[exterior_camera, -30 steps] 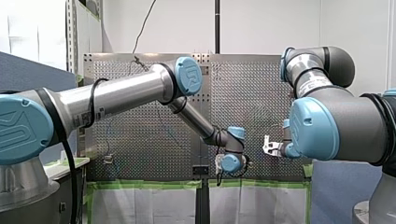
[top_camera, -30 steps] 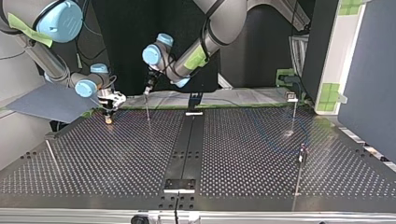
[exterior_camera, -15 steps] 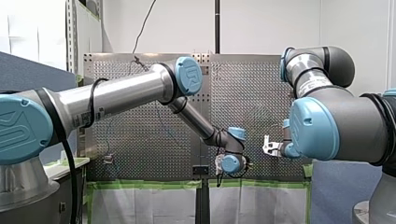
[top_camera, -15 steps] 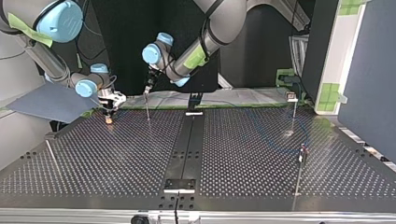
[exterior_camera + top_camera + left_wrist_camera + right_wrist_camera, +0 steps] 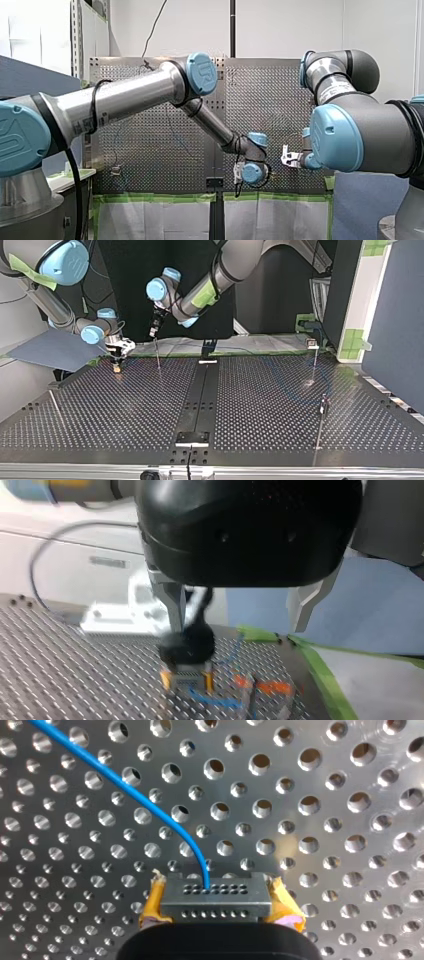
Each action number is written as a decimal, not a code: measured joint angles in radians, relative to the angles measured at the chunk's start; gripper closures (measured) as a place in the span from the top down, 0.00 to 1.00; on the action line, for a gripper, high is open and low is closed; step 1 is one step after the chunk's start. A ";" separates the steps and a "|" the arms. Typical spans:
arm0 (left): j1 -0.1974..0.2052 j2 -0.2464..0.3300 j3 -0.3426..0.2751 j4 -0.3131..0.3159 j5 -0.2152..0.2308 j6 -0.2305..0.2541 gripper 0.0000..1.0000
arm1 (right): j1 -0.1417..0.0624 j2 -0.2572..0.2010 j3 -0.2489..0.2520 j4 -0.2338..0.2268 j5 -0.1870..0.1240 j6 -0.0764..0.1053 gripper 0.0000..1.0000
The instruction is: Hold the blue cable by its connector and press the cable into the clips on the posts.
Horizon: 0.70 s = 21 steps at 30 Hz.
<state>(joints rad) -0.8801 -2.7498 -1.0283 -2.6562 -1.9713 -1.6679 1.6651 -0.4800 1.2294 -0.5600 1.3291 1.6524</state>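
My right gripper pinches the grey connector of the blue cable just over the holey table. My left gripper hangs nearby, its fingers spread apart.

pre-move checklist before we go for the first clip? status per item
1. Grip: right claw shut on the grey metal connector, yellow pads at both its ends: ok.
2. Cable seating: thin blue cable leaves the connector's face and curves off over the perforated metal table: ok.
3. Free hand: left claw open, holding nothing: ok.
4. Clearance: left claw hangs right above the tip of the thin metal post in the top view; whether there is a gap: cannot tell.
5. Routing: cable in the clip at the top view's right: cannot tell, too thin to trace there.
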 joint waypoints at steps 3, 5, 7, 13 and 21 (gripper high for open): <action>-0.024 0.025 -0.025 0.025 -0.025 -0.011 1.00 | 0.000 0.000 0.000 0.000 0.000 0.000 0.23; -0.034 0.044 -0.045 0.043 -0.044 -0.026 1.00 | 0.000 0.000 0.000 0.000 0.001 0.000 0.23; -0.038 0.064 -0.064 0.063 -0.061 -0.038 1.00 | 0.000 0.000 0.000 0.000 0.001 0.000 0.23; -0.027 0.121 -0.121 0.121 -0.082 -0.087 1.00 | 0.003 0.000 0.000 0.002 -0.001 0.000 0.23; 0.003 0.202 -0.202 0.195 -0.109 -0.167 1.00 | 0.007 0.000 0.000 0.003 -0.003 0.000 0.23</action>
<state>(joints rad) -0.8771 -2.5481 -1.2302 -2.4611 -2.0799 -1.8348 1.6716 -0.4798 1.2296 -0.5570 1.3264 1.6524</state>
